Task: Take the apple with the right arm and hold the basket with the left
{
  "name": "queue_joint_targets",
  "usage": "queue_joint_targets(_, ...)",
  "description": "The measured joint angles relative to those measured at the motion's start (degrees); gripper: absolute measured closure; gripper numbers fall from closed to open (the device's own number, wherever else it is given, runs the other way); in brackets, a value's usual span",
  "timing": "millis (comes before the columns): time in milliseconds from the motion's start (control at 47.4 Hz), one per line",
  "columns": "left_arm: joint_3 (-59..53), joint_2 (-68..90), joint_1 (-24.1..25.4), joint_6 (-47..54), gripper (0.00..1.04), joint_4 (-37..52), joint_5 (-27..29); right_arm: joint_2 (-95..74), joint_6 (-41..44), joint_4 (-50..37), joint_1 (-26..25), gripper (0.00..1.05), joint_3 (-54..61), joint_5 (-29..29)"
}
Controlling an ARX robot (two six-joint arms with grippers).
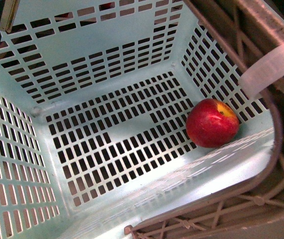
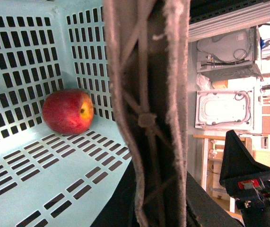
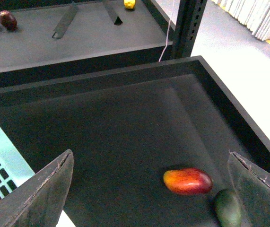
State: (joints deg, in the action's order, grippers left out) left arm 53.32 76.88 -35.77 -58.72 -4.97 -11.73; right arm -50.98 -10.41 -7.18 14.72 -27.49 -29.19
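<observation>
Apple (image 1: 212, 123) is down in the basket (image 1: 107, 55), tucked into the floor corner nearest the latticed handle (image 1: 221, 30), just below the white band (image 1: 273, 64), stem patch turned up. The picking half looks done, so this is now a holding job.

Over on the right wrist view, the right fingers (image 3: 45, 194) are spread wide with nothing between them. They hang over a black tray (image 3: 101, 123) where a red-orange mango (image 3: 187, 181) and a dark green fruit (image 3: 228, 208) lie side by side. That arm should leave both alone and keep clear of the basket's rim, which shows at the edge of that view.

The left wrist view has the handle filling the middle, with the left fingers (image 2: 118, 208) dark on both sides of it. It reads as a closed grip on the handle, though the contact itself is hidden.

The basket floor sits tilted, and a round apple will roll. Best to keep the grip firm, level the basket gently and avoid any jerks.
</observation>
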Motion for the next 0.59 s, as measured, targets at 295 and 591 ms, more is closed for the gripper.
queue_joint_targets(295,0.0,0.0,0.0,0.3,0.97,0.0,0.4,8.2,9.1,-22.5,-6.4,0.61,14.8,21.4)
queue_joint_targets(591,0.0,0.0,0.0,0.3,0.97,0.0,0.1,16.4,10.2,-20.3,-13.0,1.03,20.9,28.7)
